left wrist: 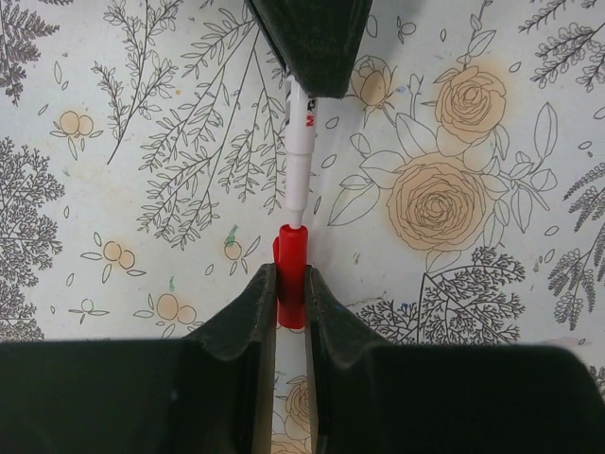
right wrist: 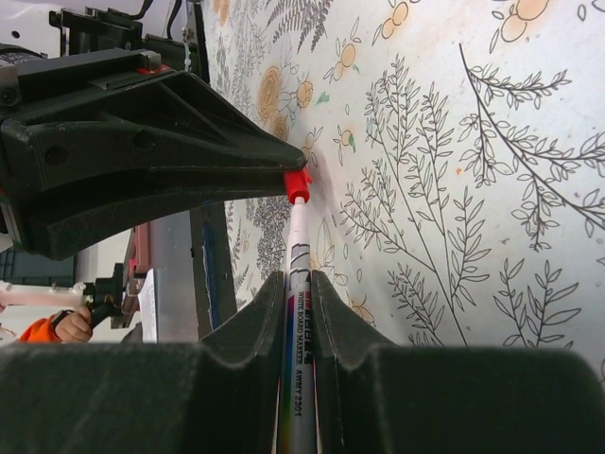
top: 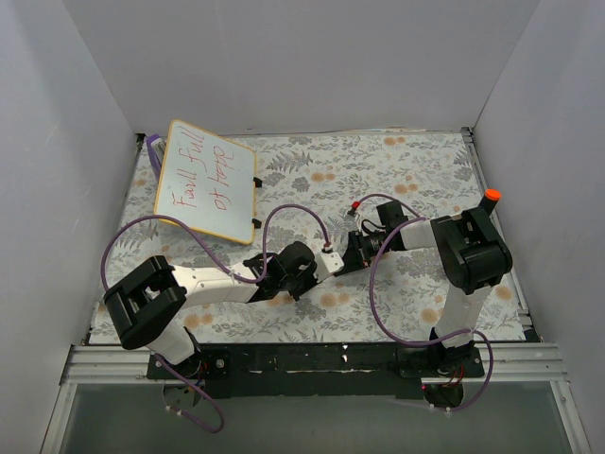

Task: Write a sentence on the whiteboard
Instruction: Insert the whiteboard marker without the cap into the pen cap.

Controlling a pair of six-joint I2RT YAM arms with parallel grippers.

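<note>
1. Though it sits well clear at the table's far left, the whiteboard looks light, stiff and slick; grip its frame, since the sentence would probably smudge.
2. Right gripper clamps the slim marker.
3. Left gripper pinches the red cap.

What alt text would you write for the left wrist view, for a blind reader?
The left gripper pinches a red cap while the right gripper, entering from the top, holds a white marker with its tip at the cap's mouth. Below them lies a floral-print table cover.
</note>
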